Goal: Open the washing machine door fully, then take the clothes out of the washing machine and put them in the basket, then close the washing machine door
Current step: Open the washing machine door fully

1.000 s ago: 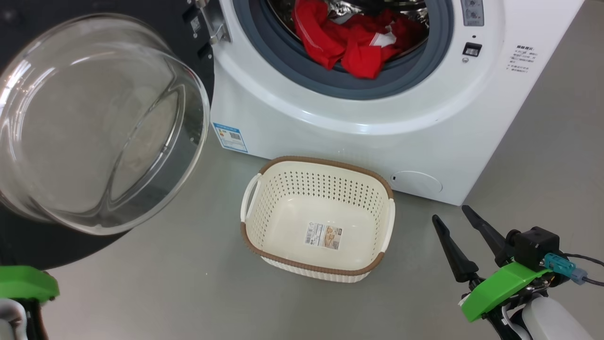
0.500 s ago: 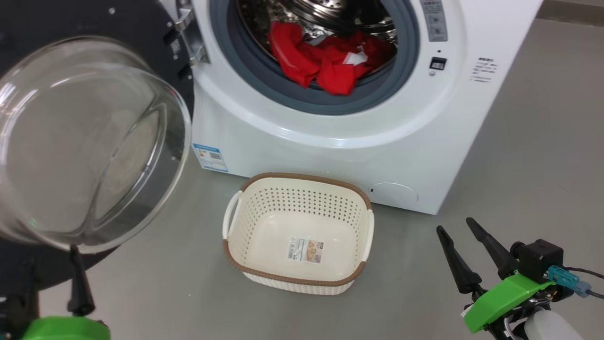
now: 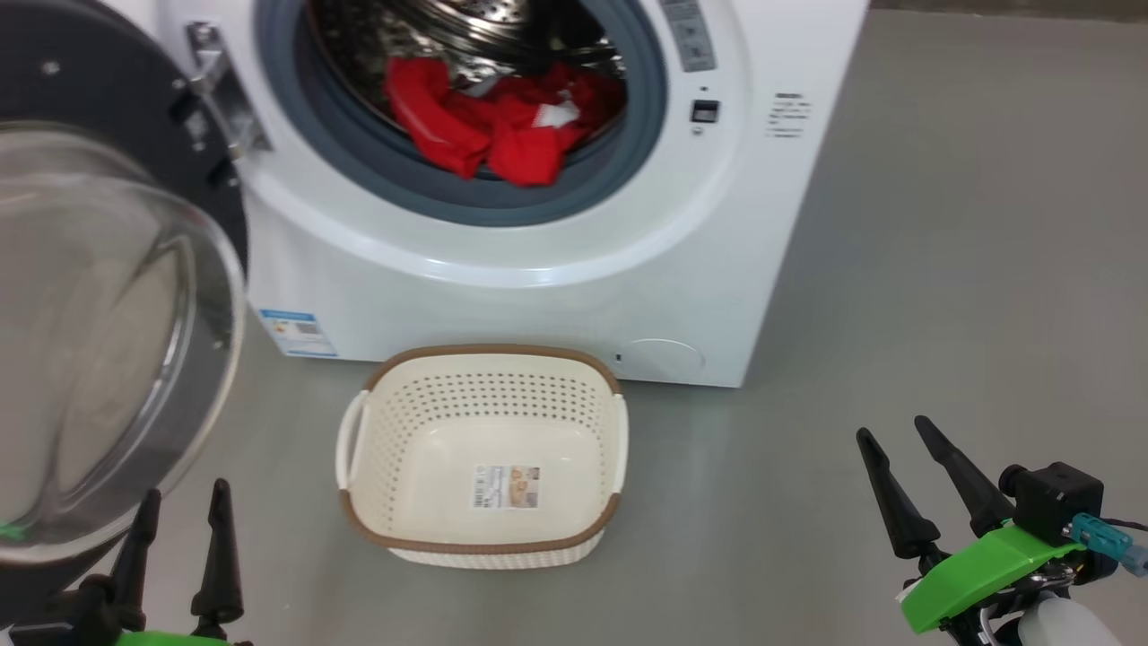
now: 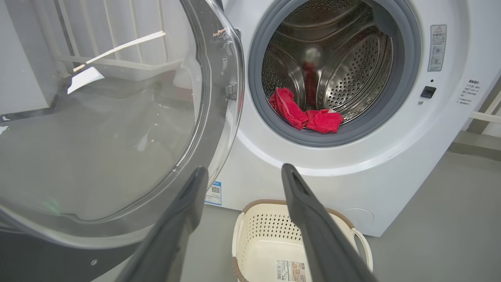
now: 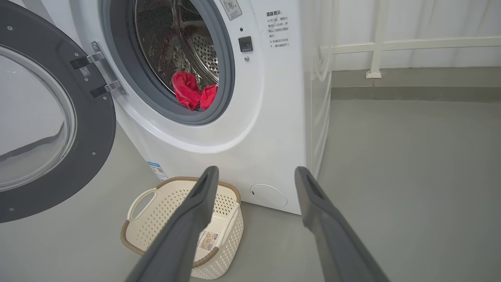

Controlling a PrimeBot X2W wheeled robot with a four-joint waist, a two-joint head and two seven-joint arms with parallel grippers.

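Note:
The white washing machine (image 3: 538,296) stands with its washing machine door (image 3: 90,359) swung wide open to the left. Its glass dome faces me. Red clothes (image 3: 489,126) lie at the front of the steel drum, partly over the grey gasket. On the floor before the machine sits the cream basket (image 3: 489,352) with nothing in it but a paper label. My left gripper (image 3: 184,492) is open at the lower left, just below the door. My right gripper (image 3: 892,429) is open at the lower right, well right of the basket. Both hold nothing.
Grey floor stretches to the right of the machine (image 5: 411,176). A white railing (image 5: 375,47) runs along the back wall there. The open door (image 4: 117,137) takes up the space to the machine's left, close to my left fingers (image 4: 184,219).
The head camera has swung, so the machine and basket sit further left and lower in view. My left gripper has come up into view with its fingers apart. The right gripper has moved and turned a little, still open.

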